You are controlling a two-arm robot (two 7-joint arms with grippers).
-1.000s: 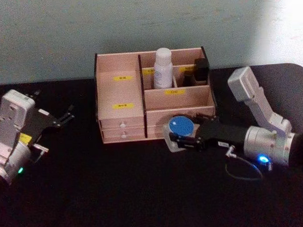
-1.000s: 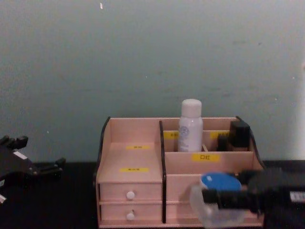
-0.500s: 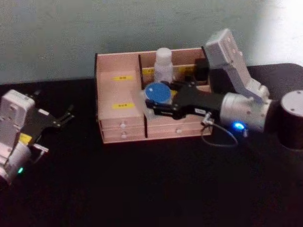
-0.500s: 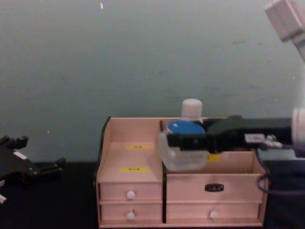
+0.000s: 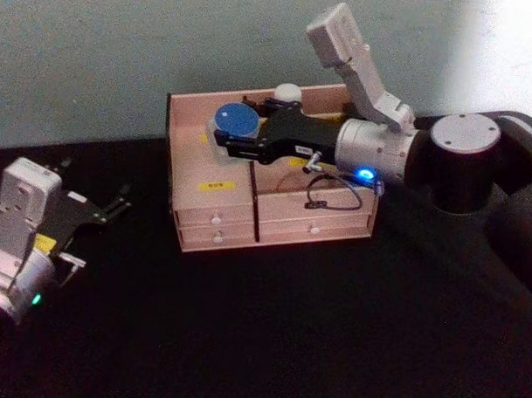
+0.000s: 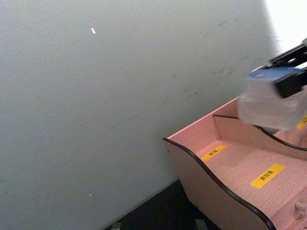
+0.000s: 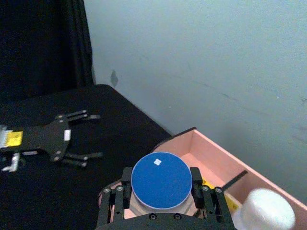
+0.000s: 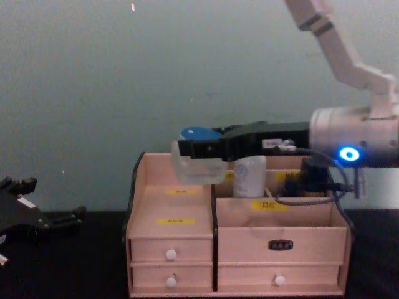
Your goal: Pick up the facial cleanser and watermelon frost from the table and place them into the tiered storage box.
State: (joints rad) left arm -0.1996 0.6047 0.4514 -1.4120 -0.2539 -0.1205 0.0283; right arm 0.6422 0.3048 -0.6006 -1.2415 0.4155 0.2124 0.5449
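placement of the second item is the step in hand. read the head view as a clock face with the wall at 12. the box (image 5: 214, 220) stands on the black table (image 5: 253, 330) toward 12. the right gripper (image 5: 231, 135) reaches across from 3 o'clock, high over the box, and pinches the jar (image 5: 234, 121) by its sides between both fingers. the jar hangs over the wide open section at the box's 9 o'clock end, toward the back. it appears to touch nothing but the fingers, though how far it clears the wood cannot be told. the bottle (image 8: 249, 175) already stands upright in a back slot near the box's middle, just beside the reaching arm, so that half of the task looks done.

the next move probably calls for lowering the jar straight down into the open section and letting go only once its base rests on the floor there. that floor seems to be one flat surface, but a jar released early could tip. the arm also passes close to the top of the bottle and could knock it on the way down or out.

the jar is squat and round, clear-walled and blue on top, with a small pale mark in the middle of the blue. it is held level and looks rigid.

the left gripper (image 5: 119, 201) rests low at 9 o'clock of the table, well apart from the box, its fingers spread and holding nothing.
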